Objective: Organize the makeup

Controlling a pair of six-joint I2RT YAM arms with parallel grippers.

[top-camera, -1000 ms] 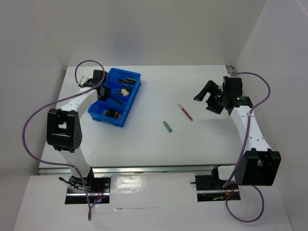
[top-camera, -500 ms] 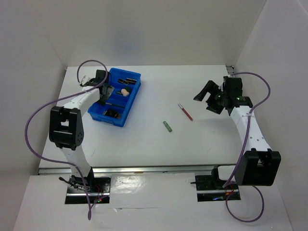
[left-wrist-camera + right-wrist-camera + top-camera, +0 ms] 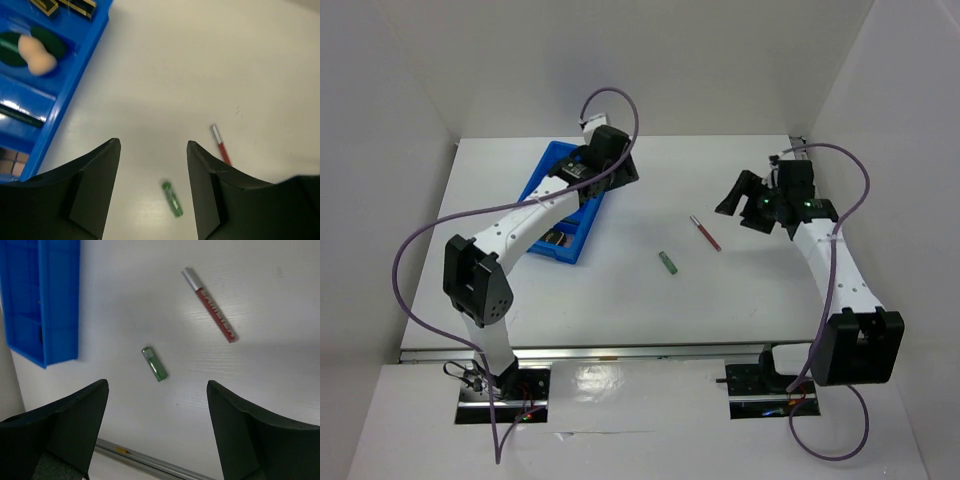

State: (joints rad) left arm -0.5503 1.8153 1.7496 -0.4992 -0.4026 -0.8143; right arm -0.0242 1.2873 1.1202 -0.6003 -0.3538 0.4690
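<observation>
The blue divided tray (image 3: 542, 181) sits at about 10 o'clock on the white table (image 3: 650, 300), partly covered in the overhead view by the left arm, which reaches across it. The left gripper (image 3: 624, 170) hangs just past the tray's 2 o'clock corner; its wrist view shows the jaws apart with nothing between them, only the green pencil on the table beneath. In that view the beige egg-shaped sponge (image 3: 36, 55) lies in one compartment on what looks like a dark round compact (image 3: 7, 46), though the blur makes that uncertain. Black-gold lipstick tubes (image 3: 75, 5) fill the compartment beyond it, a thin dark pencil (image 3: 20, 115) lies in the nearer one, and the brown-pink eyeshadow palette (image 3: 10, 162) shows at the tray's near end. Two pieces are outside the tray. The short green pencil (image 3: 667, 262) lies near the table's middle, well apart from the tray. The red pencil (image 3: 705, 232) lies at roughly 1 o'clock from the green pencil, near it but not touching. The right gripper (image 3: 745, 205) hovers at 3 o'clock from the red pencil, its jaws spread wide and holding nothing.
</observation>
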